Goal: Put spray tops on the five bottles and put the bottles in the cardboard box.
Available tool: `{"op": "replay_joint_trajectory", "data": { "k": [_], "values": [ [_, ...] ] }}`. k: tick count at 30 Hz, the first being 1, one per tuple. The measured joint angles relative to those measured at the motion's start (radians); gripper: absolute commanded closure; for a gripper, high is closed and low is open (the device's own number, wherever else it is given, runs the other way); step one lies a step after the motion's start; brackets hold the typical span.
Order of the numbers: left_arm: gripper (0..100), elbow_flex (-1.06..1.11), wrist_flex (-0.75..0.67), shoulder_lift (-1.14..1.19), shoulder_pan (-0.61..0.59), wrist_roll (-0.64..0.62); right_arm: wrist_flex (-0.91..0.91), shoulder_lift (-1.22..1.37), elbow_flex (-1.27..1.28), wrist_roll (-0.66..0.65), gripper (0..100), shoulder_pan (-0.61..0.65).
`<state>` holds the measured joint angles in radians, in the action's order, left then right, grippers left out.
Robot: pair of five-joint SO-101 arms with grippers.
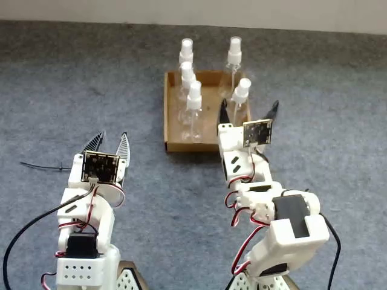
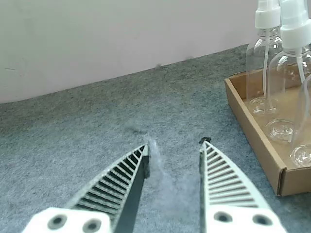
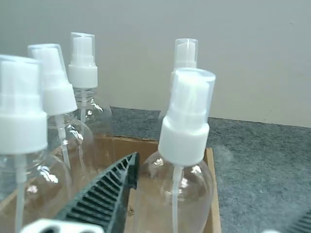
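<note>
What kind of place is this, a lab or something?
Likely a small robotics lab or hobby bench: two desktop robot arms side by side, grey carpet as the work surface, and spray bottles staged in a cardboard box before a plain wall.

The nearest bottle (image 3: 181, 194), clear and capped with a white spray top (image 3: 187, 116), is seen in the middle foreground between the widely spread fingers of the right end effector (image 3: 218, 189). A black ribbed finger (image 3: 104, 194) is seen just beside it. Four more capped bottles (image 3: 82, 63) are ranged to the left and behind, in the cardboard box (image 3: 121, 145). The grey table (image 3: 262, 150) is shown beyond.
</note>
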<state>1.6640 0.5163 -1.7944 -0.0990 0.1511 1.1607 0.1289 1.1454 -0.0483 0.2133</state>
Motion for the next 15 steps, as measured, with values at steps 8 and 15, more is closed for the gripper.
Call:
{"op": "replay_joint_trajectory", "data": {
  "k": [8,15],
  "values": [
    [84,0.000,0.000,0.000,0.000,0.000,0.000,-0.018,0.000,0.000,54.3,-0.018],
    [84,0.000,0.000,0.000,0.000,0.000,-0.235,-0.207,0.000,0.032,54.3,-0.017]
  ]
}}
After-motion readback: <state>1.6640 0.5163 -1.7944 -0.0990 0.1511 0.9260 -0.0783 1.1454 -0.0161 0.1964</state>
